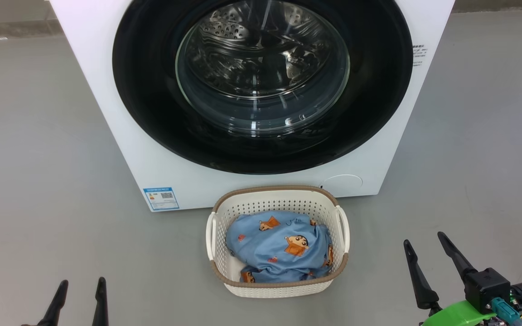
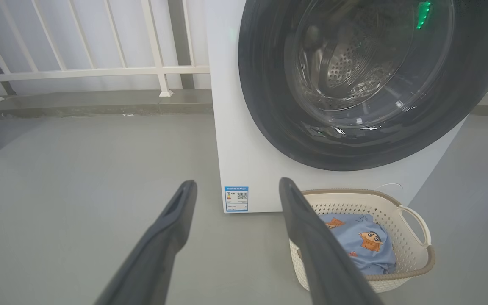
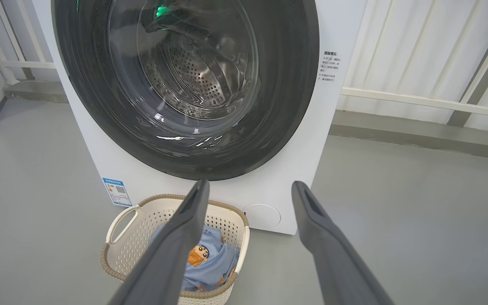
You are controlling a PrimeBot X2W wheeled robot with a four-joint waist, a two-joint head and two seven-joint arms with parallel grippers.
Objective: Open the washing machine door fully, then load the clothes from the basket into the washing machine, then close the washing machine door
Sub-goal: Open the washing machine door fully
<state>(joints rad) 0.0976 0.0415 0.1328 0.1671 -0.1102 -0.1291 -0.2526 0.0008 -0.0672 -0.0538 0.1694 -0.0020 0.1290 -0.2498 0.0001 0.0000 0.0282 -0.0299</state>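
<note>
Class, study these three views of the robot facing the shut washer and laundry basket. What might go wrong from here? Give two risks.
1. The round door with the glossy black rim shows no handle; the open right gripper may slip off it.
2. The cream perforated plastic basket stands close before the white washing machine; a low reach or the swinging door might knock it and spill the light blue cartoon-print clothes.
</note>
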